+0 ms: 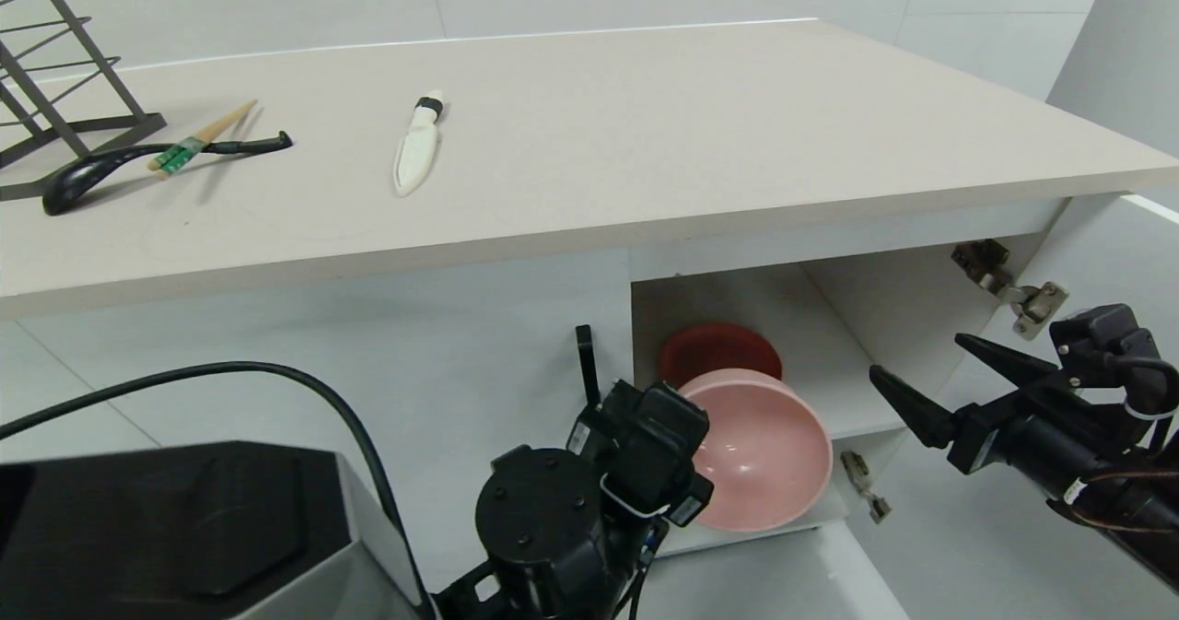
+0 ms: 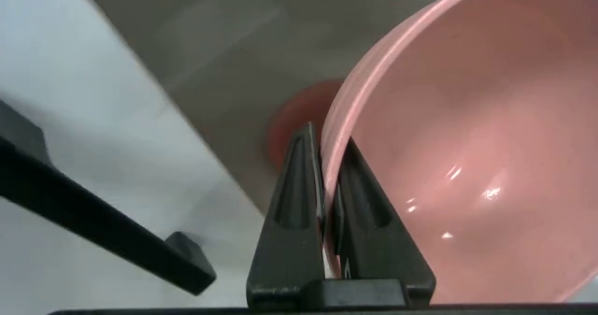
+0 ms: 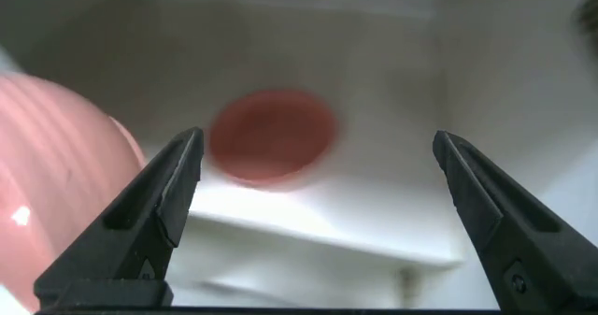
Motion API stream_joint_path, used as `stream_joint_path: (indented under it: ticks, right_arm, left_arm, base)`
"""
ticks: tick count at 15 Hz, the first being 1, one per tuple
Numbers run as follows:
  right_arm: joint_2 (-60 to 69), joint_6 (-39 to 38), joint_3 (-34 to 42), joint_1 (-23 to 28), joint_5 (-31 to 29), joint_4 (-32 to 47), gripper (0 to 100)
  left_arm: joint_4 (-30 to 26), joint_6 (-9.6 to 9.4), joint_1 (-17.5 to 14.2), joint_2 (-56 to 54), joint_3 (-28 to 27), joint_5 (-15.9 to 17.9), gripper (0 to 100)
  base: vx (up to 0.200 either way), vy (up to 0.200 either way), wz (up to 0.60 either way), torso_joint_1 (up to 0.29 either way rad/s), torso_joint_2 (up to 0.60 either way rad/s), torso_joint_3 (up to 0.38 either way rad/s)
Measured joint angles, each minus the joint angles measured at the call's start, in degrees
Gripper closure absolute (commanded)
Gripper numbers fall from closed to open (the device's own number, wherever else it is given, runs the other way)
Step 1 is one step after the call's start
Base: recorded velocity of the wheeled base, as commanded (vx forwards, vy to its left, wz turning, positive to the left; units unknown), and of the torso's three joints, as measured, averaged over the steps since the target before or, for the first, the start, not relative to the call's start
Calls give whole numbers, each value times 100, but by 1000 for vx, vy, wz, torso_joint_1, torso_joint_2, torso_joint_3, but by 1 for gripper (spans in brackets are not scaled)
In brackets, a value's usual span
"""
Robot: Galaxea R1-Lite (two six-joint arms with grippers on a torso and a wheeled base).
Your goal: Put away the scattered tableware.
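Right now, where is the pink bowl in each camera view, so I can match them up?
Head view: the pink bowl sits low in the middle, at the front edge of the open cabinet.
Left wrist view: the pink bowl is close up, its rim pinched by the left gripper.
Right wrist view: the pink bowl lies just outside one finger of the open right gripper.
Shared landmark: the red dish behind it in the cabinet.

The left arm (image 1: 636,459) hides the pink bowl's (image 1: 769,454) left side. The pink bowl hides the red bowl's (image 1: 718,351) front; the right wrist view shows the red bowl blurry. The rack (image 1: 110,125) at the counter's (image 1: 691,141) back left corner is cut off.
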State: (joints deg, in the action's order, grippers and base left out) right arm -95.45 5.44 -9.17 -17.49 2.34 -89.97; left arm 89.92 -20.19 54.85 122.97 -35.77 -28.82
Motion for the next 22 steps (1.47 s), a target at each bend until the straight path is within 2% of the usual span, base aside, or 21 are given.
stream_joint_path:
  ticks: [1,6,9,12,15,17,19,22]
  right_arm:
    - [-20,129,-48,66,0,5,0]
    - [28,158,-91,41,0,2,0]
    - [254,156,-85,-193,0,2,0]
    - [474,165,-83,-430,1,0,0]
    - [491,162,63,-742,-2,2,0]
    - [384,191,173,-880,-2,2,0]
    - [223,211,190,-808,-7,0,0]
    - [-101,208,-23,-408,-27,2,0]
  left_arm:
    - [0,38,0,151,-199,-152,100]
    - [0,95,100,658,-1053,-352,100]
    - [5,335,113,875,-1508,-369,100]
    - [2,352,113,1003,-1654,-462,100]
    - [0,377,113,1061,-1886,-994,100]
    - [5,391,119,1067,-2035,-1147,100]
    - [2,396,177,1056,-2070,-1150,100]
    - [2,396,310,1039,-2081,-1150,100]
  base:
    - [0,0,0,0,0,0]
    - [0,0,0,0,0,0]
    - [0,0,0,0,0,0]
    - [0,0,0,0,0,0]
    - [0,0,0,0,0,0]
    - [0,0,0,0,0,0]
    - [0,0,0,0,0,0]
    - [0,0,0,0,0,0]
